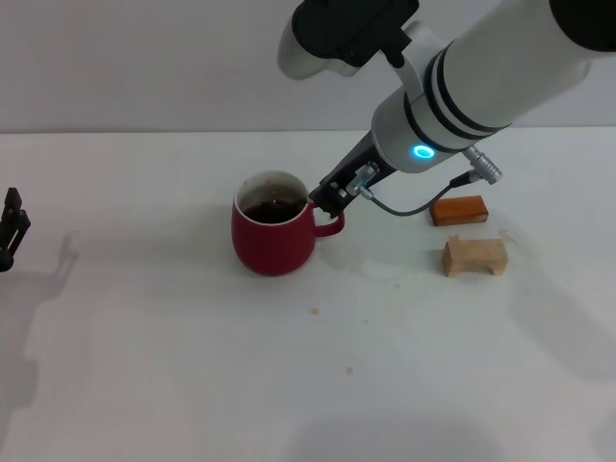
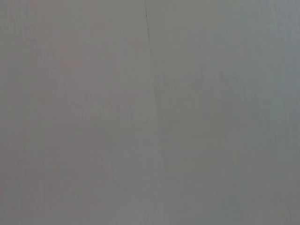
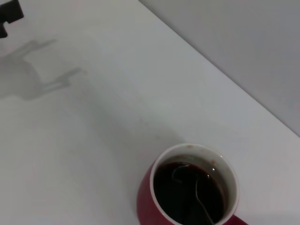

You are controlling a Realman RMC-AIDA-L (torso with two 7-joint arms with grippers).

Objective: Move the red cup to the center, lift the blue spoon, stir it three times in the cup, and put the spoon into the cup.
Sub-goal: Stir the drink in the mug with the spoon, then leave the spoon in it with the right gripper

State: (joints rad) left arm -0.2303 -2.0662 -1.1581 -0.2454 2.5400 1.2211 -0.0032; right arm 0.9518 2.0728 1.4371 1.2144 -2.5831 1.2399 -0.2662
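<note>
We see the right tool at the glossy, pot-bellied red cup, just above its handle; grip unclear. A thin curved shape, possibly the blue spoon, lies in the dark liquid. Left tool idles far across the white bench.

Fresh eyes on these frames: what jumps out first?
The red cup, mid-table and full of dark liquid, with the right gripper poised at its rim beside the handle. In the right wrist view thin, pale curved lines show in the liquid. Two small blocks, orange-brown and pale wood, sit to the cup's right; the left gripper idles at the table's left edge.
</note>
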